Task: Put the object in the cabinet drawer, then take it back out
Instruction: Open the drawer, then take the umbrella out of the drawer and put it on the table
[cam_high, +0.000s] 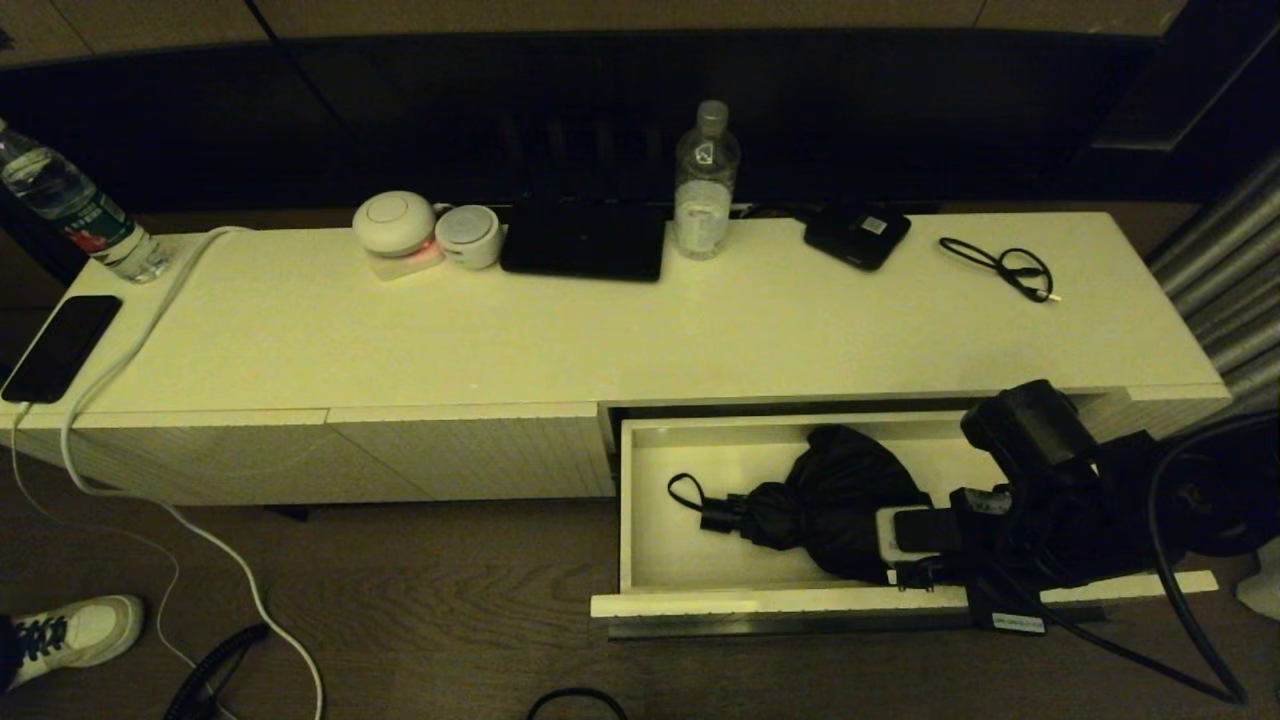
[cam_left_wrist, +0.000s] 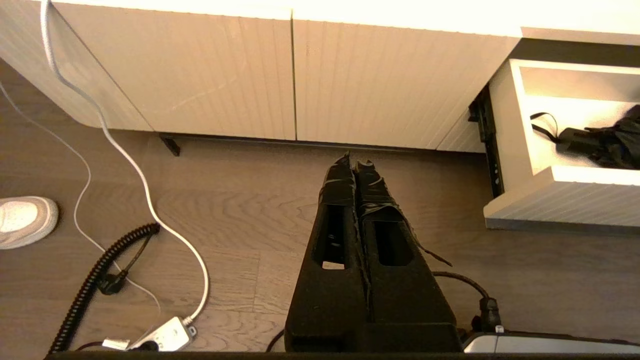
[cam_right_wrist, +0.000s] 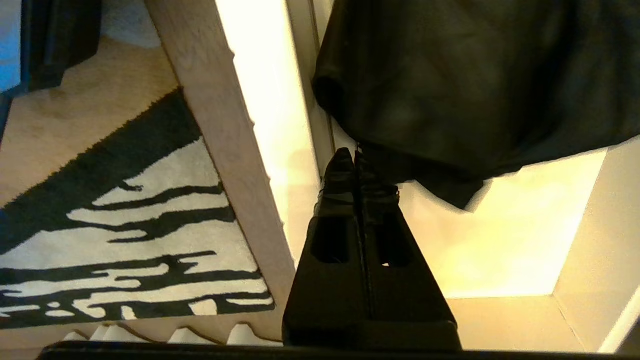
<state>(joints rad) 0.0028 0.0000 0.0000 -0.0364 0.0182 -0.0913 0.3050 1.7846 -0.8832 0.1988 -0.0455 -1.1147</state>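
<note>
Umbrella fabric (cam_right_wrist: 475, 90) is bunching right at the tips of the right gripper (cam_right_wrist: 355, 156), whose two jaws are pressing flat together; whether a thin fold of cloth is pinched between them cannot be told, though the tips are touching the lower edge of the black mass. In the head view, the umbrella (cam_high: 835, 500) is lying inside the pulled-out cabinet drawer (cam_high: 640, 520), its handle and wrist loop pointing toward the drawer's left end, the fabric bulk sitting toward the right under the right arm. The right gripper (cam_high: 900, 530) is reaching in over the drawer's ribbed front. The left gripper (cam_left_wrist: 354, 162) is hanging over the wooden floor before the closed cabinet panels, its jaws closed on nothing.
</note>
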